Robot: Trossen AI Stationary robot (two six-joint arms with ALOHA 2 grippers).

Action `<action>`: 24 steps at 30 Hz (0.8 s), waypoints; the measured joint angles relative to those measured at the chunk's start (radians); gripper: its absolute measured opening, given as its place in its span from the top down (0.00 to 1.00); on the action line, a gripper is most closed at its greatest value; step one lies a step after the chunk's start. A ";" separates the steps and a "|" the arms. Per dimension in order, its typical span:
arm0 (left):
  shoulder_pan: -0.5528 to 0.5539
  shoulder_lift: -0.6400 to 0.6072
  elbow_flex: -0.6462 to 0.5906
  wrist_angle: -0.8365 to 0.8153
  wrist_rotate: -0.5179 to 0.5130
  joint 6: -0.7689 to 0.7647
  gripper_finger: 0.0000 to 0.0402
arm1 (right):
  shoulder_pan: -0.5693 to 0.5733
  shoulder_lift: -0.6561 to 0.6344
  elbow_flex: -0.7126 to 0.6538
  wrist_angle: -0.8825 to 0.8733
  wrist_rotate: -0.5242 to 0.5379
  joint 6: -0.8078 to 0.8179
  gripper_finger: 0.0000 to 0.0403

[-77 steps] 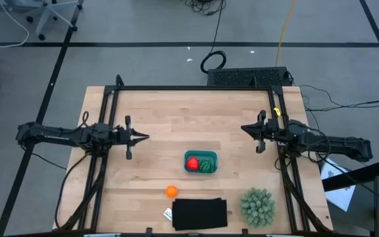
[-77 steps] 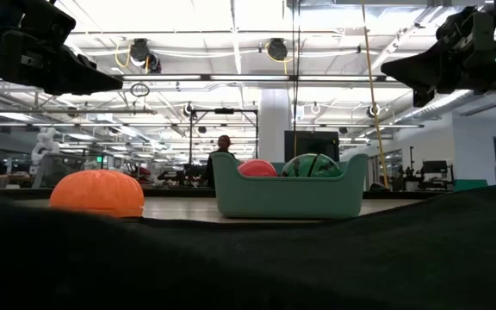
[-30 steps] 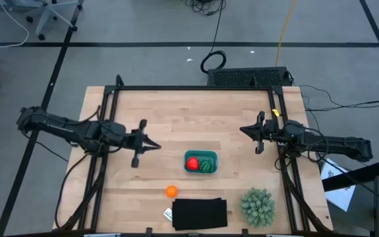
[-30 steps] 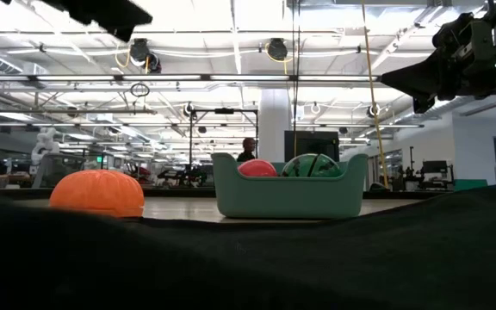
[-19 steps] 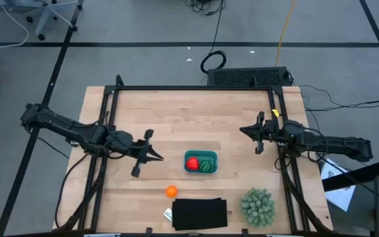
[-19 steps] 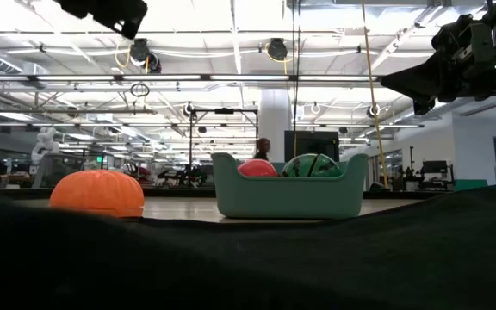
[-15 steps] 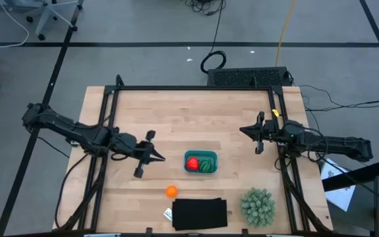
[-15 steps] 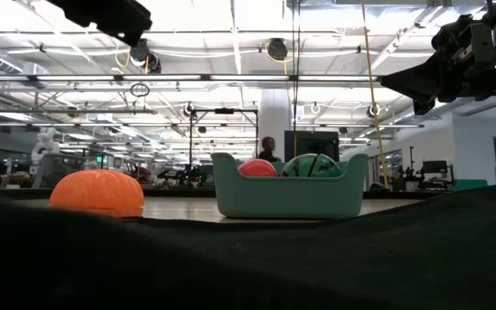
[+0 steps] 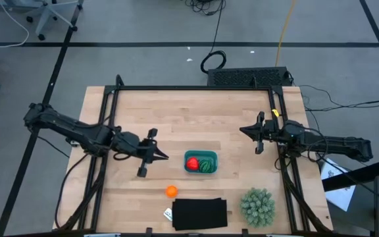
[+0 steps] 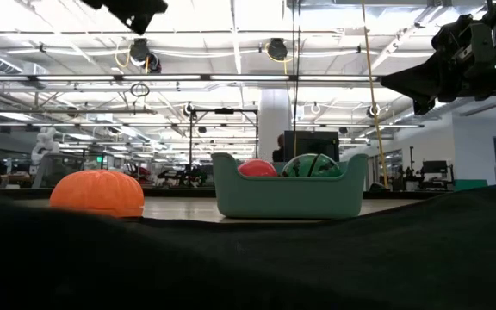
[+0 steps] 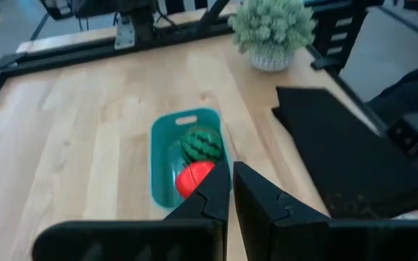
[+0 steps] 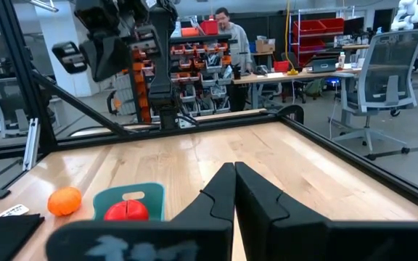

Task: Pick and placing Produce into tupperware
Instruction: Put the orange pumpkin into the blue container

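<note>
The teal tupperware stands on the table a little right of its middle. In it lie the red produce and the dark green round one. The orange produce rests on the bare wood nearer the near edge, left of the tupperware. My left gripper is shut and hangs above the table just left of the tupperware, pointing at it; its wrist view shows the tupperware past the fingers. My right gripper is shut, raised at the right, clear of everything.
A black flat rectangle lies at the near edge beside the orange produce, with a pale-green spiky plant ball to its right. Black frame rails run along the table's left and right sides. A person is in the room beyond.
My left gripper has swung toward the table's right and near edges, closing on the tupperware, and has turned to point more toward the near-right. It has stayed shut. The produce and tupperware have not moved.
</note>
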 joint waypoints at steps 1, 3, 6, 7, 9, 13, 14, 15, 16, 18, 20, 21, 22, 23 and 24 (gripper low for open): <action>0.000 0.000 0.008 0.000 0.004 -0.002 0.94 | 0.000 0.000 0.000 0.000 0.000 0.000 1.00; 0.000 0.000 0.026 -0.009 0.018 -0.025 0.93 | 0.000 0.000 0.000 -0.002 0.000 0.000 1.00; -0.001 0.007 0.062 -0.013 0.065 -0.063 0.92 | 0.000 0.000 0.000 -0.006 0.000 0.000 1.00; -0.001 0.018 0.077 -0.012 0.073 -0.068 0.90 | 0.000 0.000 0.000 -0.007 0.000 0.000 1.00; -0.004 0.039 0.103 -0.027 0.076 -0.071 0.86 | 0.000 0.000 0.000 -0.008 0.000 0.000 1.00; -0.009 0.104 0.171 -0.054 0.076 -0.074 0.74 | 0.000 0.000 0.000 -0.010 0.000 0.000 1.00; -0.009 0.123 0.186 -0.078 0.076 -0.074 0.70 | 0.000 0.001 0.000 -0.010 0.000 0.000 1.00; -0.010 0.146 0.202 -0.097 0.076 -0.075 0.67 | 0.000 0.001 0.000 -0.014 0.000 0.000 1.00; -0.010 0.168 0.218 -0.108 0.076 -0.075 0.63 | 0.000 0.002 0.000 -0.019 0.000 0.000 1.00; -0.010 0.211 0.253 -0.148 0.076 -0.075 0.57 | 0.000 0.003 0.000 -0.020 0.000 0.000 1.00; -0.010 0.255 0.297 -0.188 0.094 -0.075 0.51 | 0.000 0.003 0.000 -0.023 0.000 0.000 1.00; -0.010 0.278 0.318 -0.222 0.111 -0.074 0.48 | 0.000 0.004 0.000 -0.022 0.000 0.000 1.00; -0.010 0.304 0.339 -0.257 0.125 -0.074 0.45 | 0.000 0.006 0.000 -0.021 0.000 0.000 1.00; -0.010 0.330 0.361 -0.284 0.134 -0.074 0.42 | 0.000 0.008 0.000 -0.022 0.000 0.000 1.00; -0.010 0.355 0.381 -0.301 0.139 -0.075 0.39 | 0.000 0.008 0.000 -0.023 0.000 0.002 1.00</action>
